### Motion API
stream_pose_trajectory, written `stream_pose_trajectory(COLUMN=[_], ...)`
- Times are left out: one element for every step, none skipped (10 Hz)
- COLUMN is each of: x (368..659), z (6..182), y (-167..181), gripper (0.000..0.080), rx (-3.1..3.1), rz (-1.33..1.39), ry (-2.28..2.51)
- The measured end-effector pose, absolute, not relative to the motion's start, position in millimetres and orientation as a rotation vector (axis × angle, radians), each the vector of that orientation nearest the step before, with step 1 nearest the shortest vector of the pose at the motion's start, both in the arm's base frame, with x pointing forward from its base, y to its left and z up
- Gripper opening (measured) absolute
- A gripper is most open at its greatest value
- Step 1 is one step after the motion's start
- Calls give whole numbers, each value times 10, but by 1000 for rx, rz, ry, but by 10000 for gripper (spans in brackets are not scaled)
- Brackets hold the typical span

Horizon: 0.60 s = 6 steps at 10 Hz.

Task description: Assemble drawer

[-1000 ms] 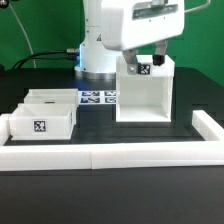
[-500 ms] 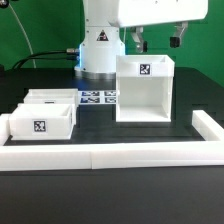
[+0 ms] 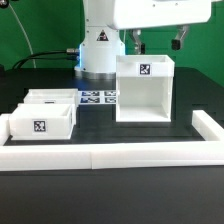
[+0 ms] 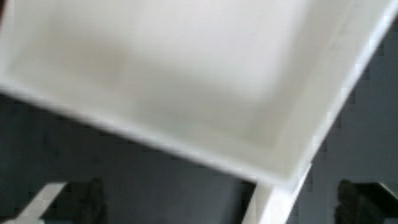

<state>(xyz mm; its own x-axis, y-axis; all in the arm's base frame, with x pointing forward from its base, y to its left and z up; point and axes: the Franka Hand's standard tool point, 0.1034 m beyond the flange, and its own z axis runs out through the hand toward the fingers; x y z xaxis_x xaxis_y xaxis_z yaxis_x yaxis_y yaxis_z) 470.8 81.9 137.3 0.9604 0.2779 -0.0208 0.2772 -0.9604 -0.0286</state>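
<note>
The tall white open-fronted drawer case [image 3: 145, 92] stands upright on the black table, with a tag on its top front edge. Two shallow white trays sit at the exterior view's left, the front one [image 3: 42, 122] with a tag on its face and the other [image 3: 52, 98] just behind it. My gripper [image 3: 158, 40] hangs above the case's top, open and empty, with one finger [image 3: 137, 41] over the middle and the other past the right side. In the wrist view the case [image 4: 178, 80] is a blurred white surface, and the gripper [image 4: 221, 200] straddles its edge with dark fingers [image 4: 71, 200] wide apart.
The marker board [image 3: 98, 98] lies flat between the trays and the case. A long low white border rail [image 3: 110, 156] runs along the table's front and turns up at the exterior view's right [image 3: 207, 128]. The robot base [image 3: 98, 55] stands behind.
A second ago the gripper was low at the case's top edge. It has since risen clear of it with its fingers spread. The case and trays have not moved.
</note>
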Motion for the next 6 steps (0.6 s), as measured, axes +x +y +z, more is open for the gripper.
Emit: stream_pose_trajectory(x=[4603, 4526, 4454, 4380, 4329, 4295], z=[1336, 1284, 1233, 1177, 1122, 1069], y=[849, 848, 844, 842, 850, 891], gripper=[650, 650, 650, 650, 650, 650], rx=[-3098, -3100, -3104, -3099, -3084, -3080], rz=[61, 75, 94, 110, 111, 124], ry=[-357, -276, -198, -135, -60, -7])
